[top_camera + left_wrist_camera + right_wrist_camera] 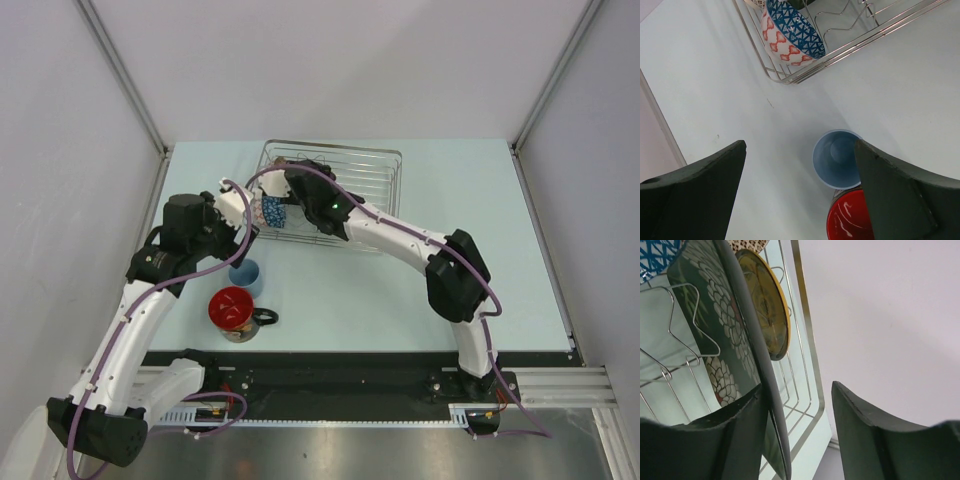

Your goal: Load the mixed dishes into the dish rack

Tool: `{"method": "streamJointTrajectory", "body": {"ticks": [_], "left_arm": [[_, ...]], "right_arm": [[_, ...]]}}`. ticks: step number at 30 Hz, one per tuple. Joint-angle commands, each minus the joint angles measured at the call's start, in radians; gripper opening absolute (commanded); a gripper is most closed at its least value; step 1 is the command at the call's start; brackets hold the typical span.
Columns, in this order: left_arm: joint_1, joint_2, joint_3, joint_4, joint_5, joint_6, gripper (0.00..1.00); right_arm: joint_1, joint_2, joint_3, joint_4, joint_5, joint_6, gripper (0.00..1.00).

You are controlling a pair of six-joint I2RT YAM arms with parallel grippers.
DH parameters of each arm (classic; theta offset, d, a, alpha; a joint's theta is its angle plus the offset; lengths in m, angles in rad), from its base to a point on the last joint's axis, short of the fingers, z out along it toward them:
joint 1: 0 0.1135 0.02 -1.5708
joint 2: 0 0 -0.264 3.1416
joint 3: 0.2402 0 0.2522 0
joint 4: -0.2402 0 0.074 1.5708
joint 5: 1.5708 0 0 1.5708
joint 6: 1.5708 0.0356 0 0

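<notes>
1. We see the left hand (800,150) spread wide above the surface (705,75), over the cup (834,159) (the mug (849,224) is just beside it).
2. The right hand (797,387) is parted. The plate (715,315) stands on edge in the rack (385,170), close against one finger.
3. The blue bowl (795,25) sits in the rack's corner.

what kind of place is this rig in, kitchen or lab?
Probably a lab test cell, not a kitchen: plain grey partition walls, a pale-blue table, robot arms bolted to a metal rail.
</notes>
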Motion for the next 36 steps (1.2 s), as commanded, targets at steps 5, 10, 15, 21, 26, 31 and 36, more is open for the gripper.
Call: {"method": "streamJointTrajectory", "body": {"ticks": [5, 10, 15, 21, 26, 31, 36], "left_arm": [[0.011, -0.016, 0.022, 0.019, 0.005, -0.018, 0.95], [0.011, -0.019, 0.026, 0.018, 0.003, -0.015, 0.95], [0.011, -0.014, 0.029, 0.019, 0.003, -0.021, 0.94], [0.011, -0.002, 0.025, 0.039, -0.006, -0.012, 0.95], [0.011, 0.04, 0.022, 0.093, -0.023, -0.015, 0.95], [0.016, 0.15, 0.023, 0.171, -0.068, -0.025, 0.95], [0.094, 0.3, 0.052, 0.278, -0.101, -0.064, 0.94]], "right_arm": [[0.019, -0.02, 0.012, 0.111, 0.073, 0.017, 0.64], [0.035, -0.087, 0.009, 0.068, 0.119, 0.095, 0.72], [0.049, -0.197, -0.032, 0.0, 0.141, 0.185, 0.74], [0.074, -0.345, -0.175, -0.007, 0.166, 0.307, 0.77], [0.06, -0.446, -0.25, -0.032, 0.182, 0.445, 0.77], [-0.075, -0.488, -0.312, -0.122, 0.124, 0.706, 0.77], [-0.19, -0.414, -0.313, -0.181, 0.074, 0.844, 0.76]]}}
